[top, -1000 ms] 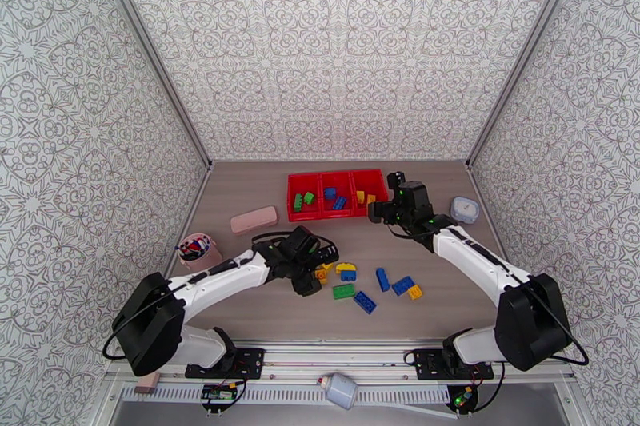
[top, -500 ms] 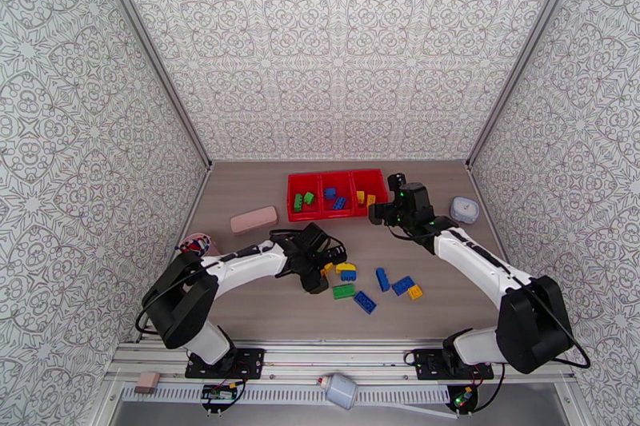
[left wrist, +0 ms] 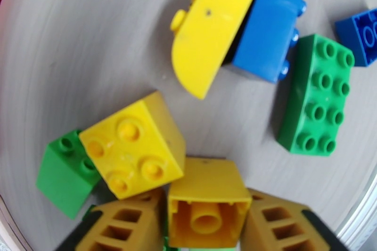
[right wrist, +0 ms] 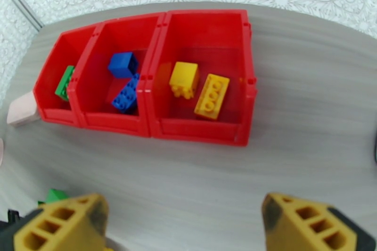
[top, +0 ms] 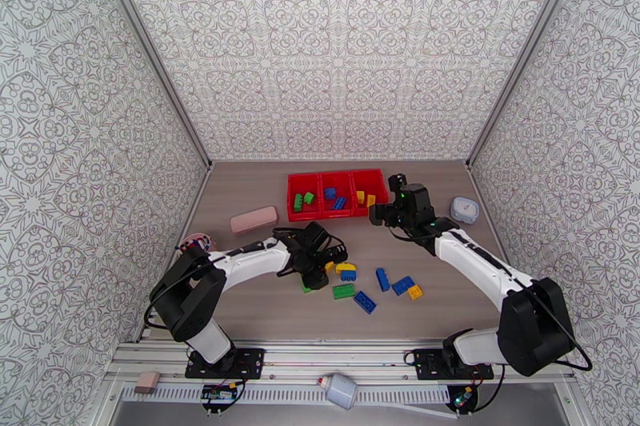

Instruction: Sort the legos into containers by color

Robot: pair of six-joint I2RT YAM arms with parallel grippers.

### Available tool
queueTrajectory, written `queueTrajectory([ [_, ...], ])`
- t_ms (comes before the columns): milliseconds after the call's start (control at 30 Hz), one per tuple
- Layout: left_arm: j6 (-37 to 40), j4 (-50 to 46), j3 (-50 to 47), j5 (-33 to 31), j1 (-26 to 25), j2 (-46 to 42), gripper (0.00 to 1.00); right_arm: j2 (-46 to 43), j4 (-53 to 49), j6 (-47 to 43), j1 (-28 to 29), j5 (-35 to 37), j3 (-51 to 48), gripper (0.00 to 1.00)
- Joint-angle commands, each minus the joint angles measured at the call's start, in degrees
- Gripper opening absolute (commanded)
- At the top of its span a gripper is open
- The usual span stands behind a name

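My left gripper (top: 317, 272) is down at the left end of the loose pile, shut on a yellow lego (left wrist: 207, 202) that sits hollow side up between its fingers (left wrist: 127, 221). Beside it lie a yellow square brick (left wrist: 134, 146), a small green one (left wrist: 63, 174), a yellow-and-blue pair (left wrist: 235, 26) and a long green brick (left wrist: 318, 94). More blue and orange legos (top: 402, 285) lie to the right. The red containers (top: 290, 197) hold green, blue and yellow bricks in separate bins. My right gripper (right wrist: 184, 228) hovers open in front of the containers (right wrist: 198, 130).
A pink case (top: 254, 220) lies left of the bins. A pink cup (top: 195, 244) stands by the left wall, partly behind my left arm. A small white lidded box (top: 464, 209) sits at the right, near the right arm's wrist.
My left arm stretched further right into the pile and its jaws closed on the yellow lego. The right arm stayed almost still.
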Motion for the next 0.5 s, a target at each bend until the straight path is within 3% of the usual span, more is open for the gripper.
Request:
queueTrajectory([
  [0,-0.3,-1.2,0.9,0.8,0.4,-1.0,0.38,-1.8,-1.0,0.1,-0.1,0.8,-1.0,0.89],
  [267,-0.9,0.3,-0.6,1.1,0.7,-5.3,0.33,-3.6,-1.3,0.5,-0.1,0.9,-1.7,0.90],
  [467,-2.9,7.3,-2.8,3.3,1.6,-10.8,0.30,-5.7,-1.5,1.1,-0.1,0.4,-2.4,0.89],
])
